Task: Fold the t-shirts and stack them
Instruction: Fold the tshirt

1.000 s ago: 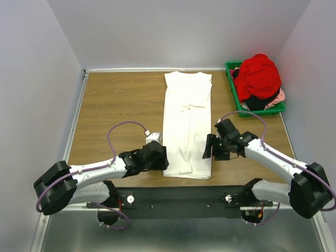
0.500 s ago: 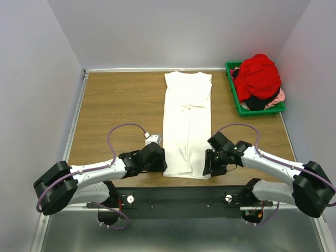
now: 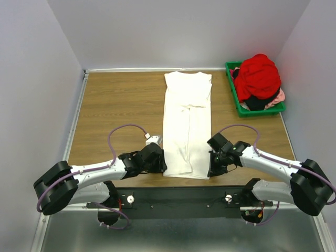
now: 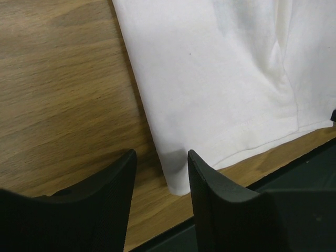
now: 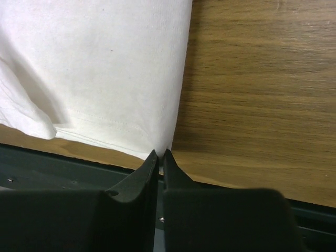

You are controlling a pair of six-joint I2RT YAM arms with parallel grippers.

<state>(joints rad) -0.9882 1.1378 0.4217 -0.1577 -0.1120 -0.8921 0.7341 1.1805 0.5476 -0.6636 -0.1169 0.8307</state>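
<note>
A white t-shirt (image 3: 187, 121), folded into a long strip, lies flat down the middle of the table. My left gripper (image 3: 160, 164) is low at its near left corner. In the left wrist view the left gripper (image 4: 160, 155) stands open, with the corner of the white t-shirt (image 4: 210, 79) in the gap between its fingers. My right gripper (image 3: 211, 169) is at the near right corner. Seen from the right wrist, the right gripper (image 5: 160, 153) is shut, pinching the edge of the white t-shirt (image 5: 105, 68) at the hem. A red t-shirt (image 3: 257, 76) tops a heap with pink and dark cloth (image 3: 274, 98).
A green plastic bin (image 3: 260, 112) at the back right holds the heap of tees. The dark table edge rail (image 3: 184, 197) runs just in front of the shirt's hem, close to both grippers. Walls close in the table on the left, back and right.
My right gripper moved toward the near edge to the shirt's corner and closed on it. My left gripper's jaws narrowed around the near left corner.
</note>
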